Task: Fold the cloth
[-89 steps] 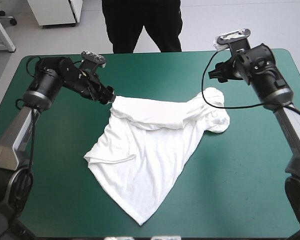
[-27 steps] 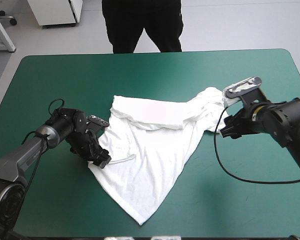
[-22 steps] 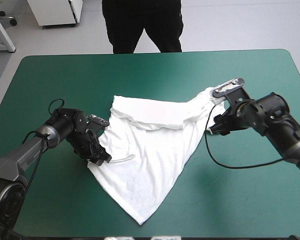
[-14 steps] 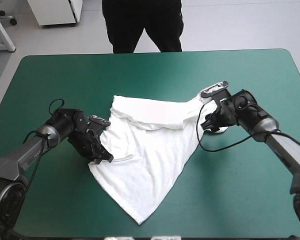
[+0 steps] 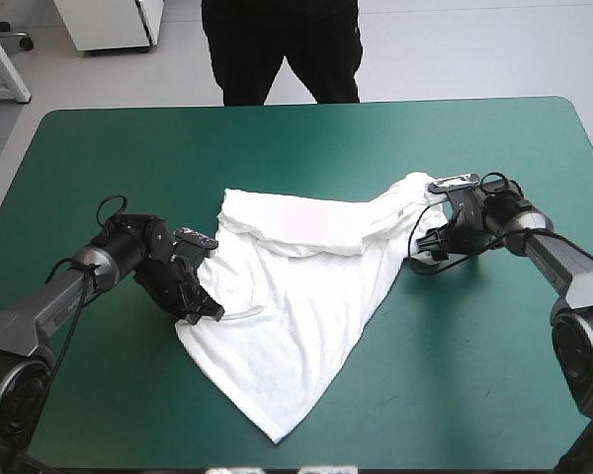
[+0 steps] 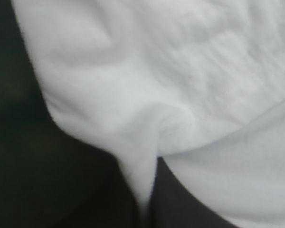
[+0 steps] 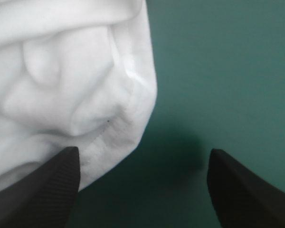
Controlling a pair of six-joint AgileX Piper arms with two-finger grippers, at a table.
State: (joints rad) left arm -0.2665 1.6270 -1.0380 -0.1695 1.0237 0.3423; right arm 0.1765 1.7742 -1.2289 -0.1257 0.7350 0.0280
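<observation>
The teal-green surface (image 5: pixel 474 375) carries the white T-shirt (image 5: pixel 296 296), spread mostly flat at its centre, with one side bunched into folds.

Left claw (image 5: pixel 208 310): clenched on the T-shirt. It grips the edge of the garment on its own side, low on the surface. In the left wrist view a pinched ridge of white fabric runs down between the closed tips.

Right claw (image 5: pixel 427 247): released, with its black fingers (image 7: pixel 42 190) standing apart. The bunched folds and the stitched hem (image 7: pixel 118 123) lie just ahead, reaching one finger. The other finger is over bare cover.
</observation>
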